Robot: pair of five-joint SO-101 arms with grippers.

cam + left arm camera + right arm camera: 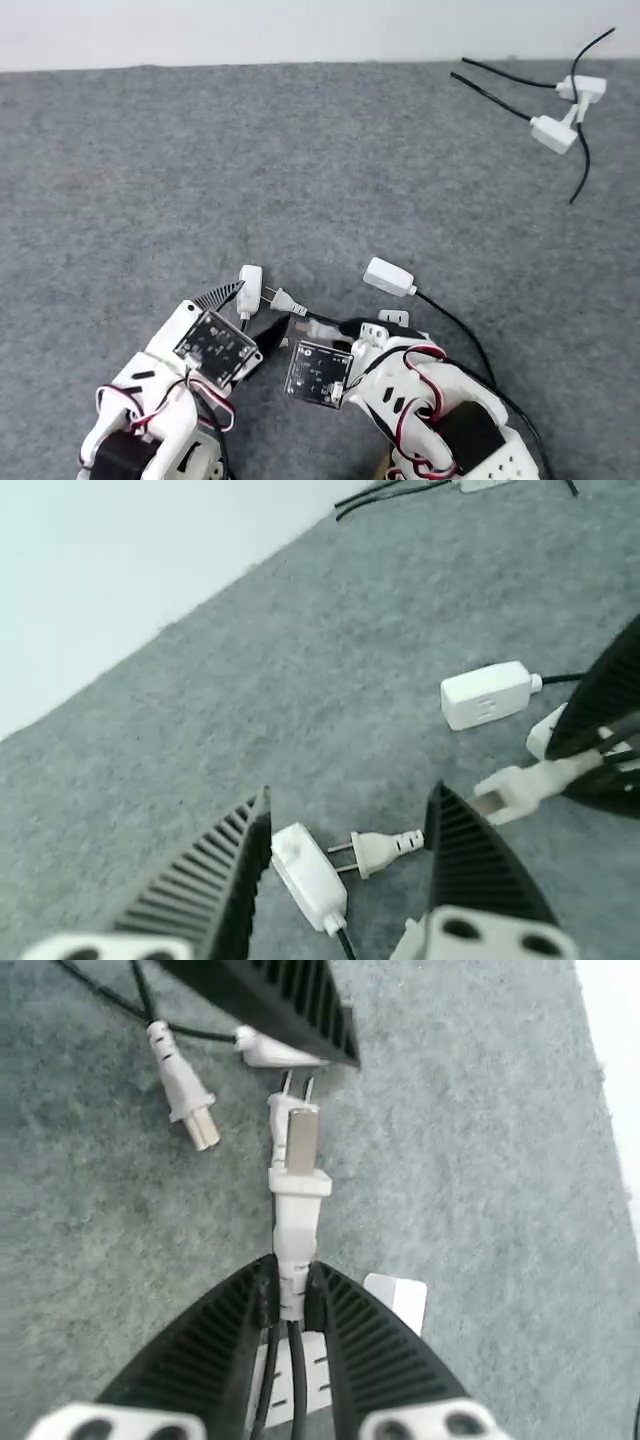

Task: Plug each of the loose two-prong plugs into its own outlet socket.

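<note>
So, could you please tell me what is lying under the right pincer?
A white outlet socket lies under the right pincer, which is shut on a plug. One corner of the socket beside the pincer and a strip in its gap show; the pincer covers the rest.

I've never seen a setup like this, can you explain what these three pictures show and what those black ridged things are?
These are two small robot arms at a grey carpeted table. One picture looks down from above; the other two come from a camera on each arm's wrist, so the black ridged wedges are gripper fingers. The left gripper is open beside a white outlet socket and a loose two-prong plug. The right gripper is shut on the cord end of another plug. A second socket lies nearby, and two more white connectors on black cords lie in the far corner.
</note>
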